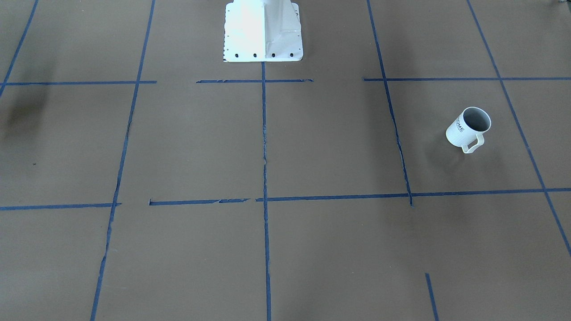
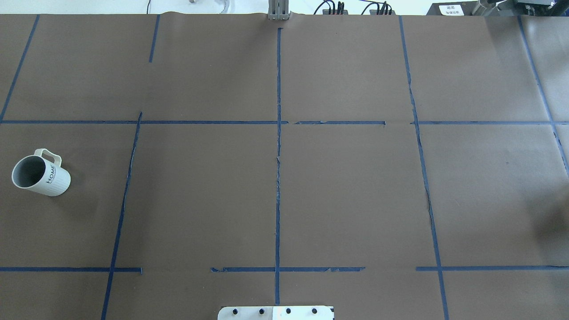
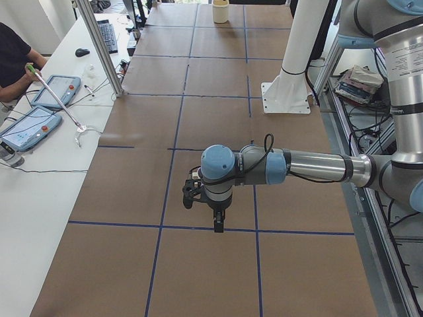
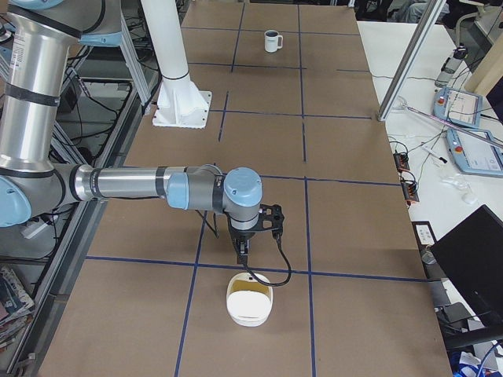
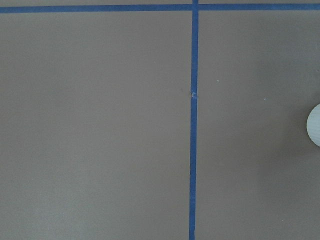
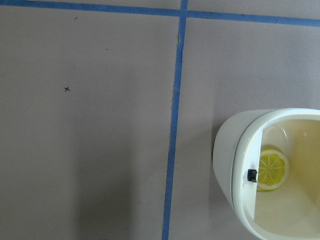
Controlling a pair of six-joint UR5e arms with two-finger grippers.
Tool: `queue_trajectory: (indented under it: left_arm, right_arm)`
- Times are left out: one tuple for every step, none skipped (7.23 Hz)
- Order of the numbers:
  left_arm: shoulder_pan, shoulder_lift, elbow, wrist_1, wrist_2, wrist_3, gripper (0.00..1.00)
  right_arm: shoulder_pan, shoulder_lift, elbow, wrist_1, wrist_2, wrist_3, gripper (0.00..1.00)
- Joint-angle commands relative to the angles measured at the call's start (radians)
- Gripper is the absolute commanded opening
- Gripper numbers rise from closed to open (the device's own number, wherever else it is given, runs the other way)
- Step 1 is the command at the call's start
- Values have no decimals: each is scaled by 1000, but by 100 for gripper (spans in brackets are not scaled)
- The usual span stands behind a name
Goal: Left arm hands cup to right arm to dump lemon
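Note:
The white cup point(image 1: 467, 129) with "HOME" lettering stands upright on the brown table on the robot's left side, also in the overhead view point(image 2: 41, 174) and small at the far end point(image 4: 273, 41). Its grey inside shows no lemon. The lemon point(image 6: 272, 169), cut face showing, lies inside a cream container point(image 6: 235, 150). The left gripper point(image 3: 217, 226) points down over the table; I cannot tell if it is open. The right gripper point(image 4: 242, 256) hangs just behind the cream container point(image 4: 250, 302); I cannot tell its state. Neither wrist view shows fingers.
Blue tape lines grid the table. The white robot pedestal point(image 1: 263, 31) stands at mid-table. A white rounded edge point(image 5: 315, 132) shows at the right of the left wrist view. A person point(image 3: 12, 56), tablets and a metal post point(image 3: 99, 46) are beside the table.

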Motion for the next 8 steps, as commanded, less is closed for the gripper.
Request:
queue_trajectory:
  left_arm:
    - [0,-1,-5,-12,-4,0,100]
    - [0,-1,-2,-10,-4,0,100]
    - [0,1,-2,-9,-4,0,100]
    - [0,1,-5,1,-6,0,100]
    - [0,1,-13,4,-4,-2,100]
    - [2,1,-19,4,-6,0,100]
    - [3,-1,-20,4,-6,0,100]
    - [8,-16,1,4,-3,0,100]
  right_arm:
    - [-17,-5,-2,0,7,63,100]
    - [-17,-5,1,0,7,58,100]
    - [-18,-6,4,1,6,55,100]
    - [-17,-5,13,4,6,55,100]
    - [-21,-3,12,6,6,55,100]
    - [-20,-3,14,7,6,55,100]
    - [-21,-5,10,7,6,55,100]
    - [-20,-9,9,9,7,55,100]
